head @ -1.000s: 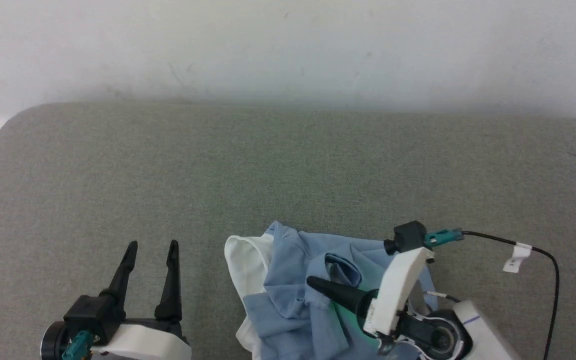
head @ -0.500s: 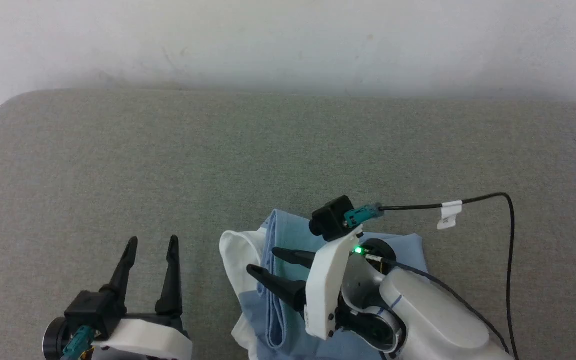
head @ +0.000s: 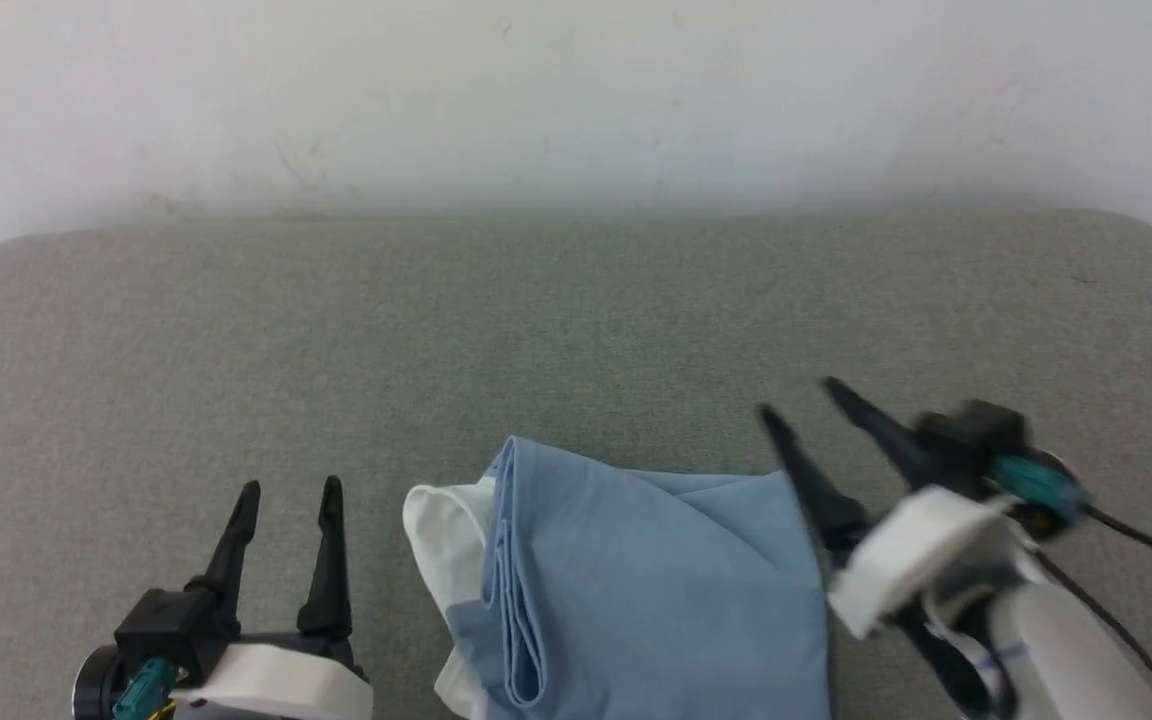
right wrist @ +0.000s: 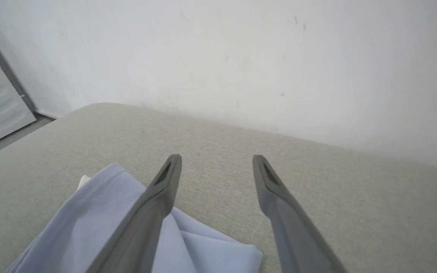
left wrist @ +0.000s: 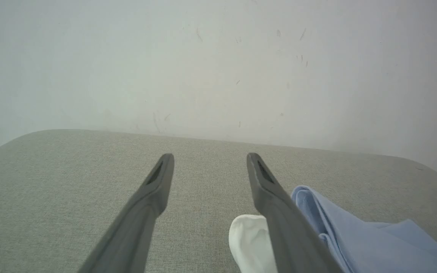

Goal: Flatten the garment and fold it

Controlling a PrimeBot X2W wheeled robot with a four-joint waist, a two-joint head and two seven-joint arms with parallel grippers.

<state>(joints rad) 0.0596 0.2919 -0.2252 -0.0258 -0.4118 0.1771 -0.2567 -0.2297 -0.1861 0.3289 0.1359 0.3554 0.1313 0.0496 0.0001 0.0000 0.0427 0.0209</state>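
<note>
My right fingers have let go of the garment and swung out past its right edge, spread and empty. My left fingers stay spread beside the white trim. The garment lies on the grey surface, top layer smooth, so this fold looks set.

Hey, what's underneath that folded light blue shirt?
The light blue soft-fabric shirt lies on the grey woven cushion surface. A white fabric layer pokes out from beneath its left edge. How far that white layer runs underneath is hidden by the blue cloth.
</note>
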